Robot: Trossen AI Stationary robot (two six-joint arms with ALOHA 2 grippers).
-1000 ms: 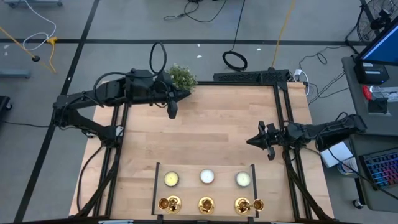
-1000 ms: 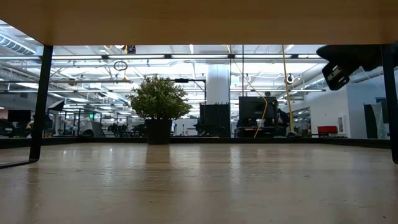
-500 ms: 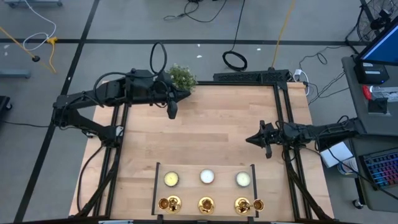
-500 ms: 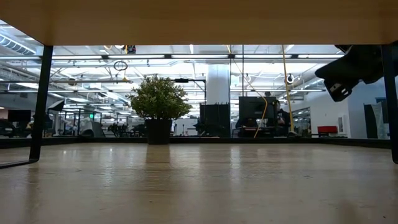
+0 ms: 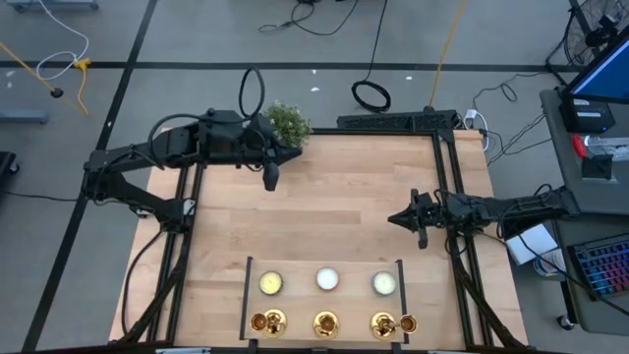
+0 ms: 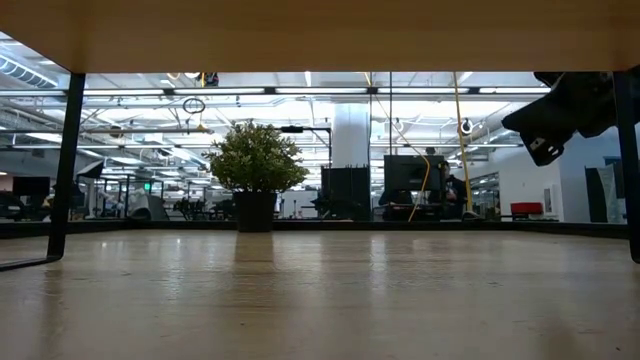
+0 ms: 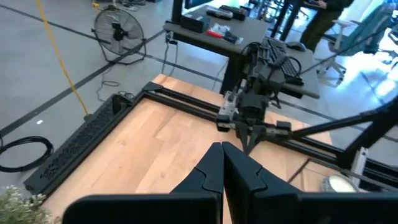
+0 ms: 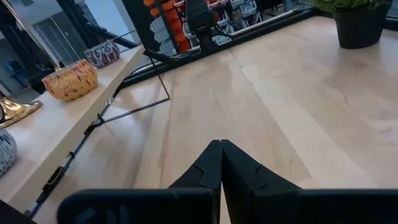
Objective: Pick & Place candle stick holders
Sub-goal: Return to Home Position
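Three gold candle stick holders (image 5: 267, 322) (image 5: 326, 323) (image 5: 383, 323) stand in a row on their round bases on a black-framed shelf (image 5: 249, 295) at the table's near edge. The right one's top cup shows beside its base from above. My left gripper (image 5: 297, 150) (image 7: 222, 148) is shut and empty, held high near the far left corner by the potted plant (image 5: 288, 120). My right gripper (image 5: 392, 220) (image 8: 221, 146) is shut and empty above the table's right side, pointing toward the left edge. In the low view it (image 6: 520, 118) hangs well clear of the wood.
Three pale round candles (image 5: 271, 283) (image 5: 326, 280) (image 5: 383, 283) sit on the shelf just behind the holders. The right wrist view shows a woven cup (image 8: 69, 79) and a patterned cup (image 8: 102, 55) on that shelf. Bare wood (image 5: 334, 206) lies between the arms.
My right gripper has sunk a little toward the table and tipped nearer to level, staying shut. My left arm has kept still.
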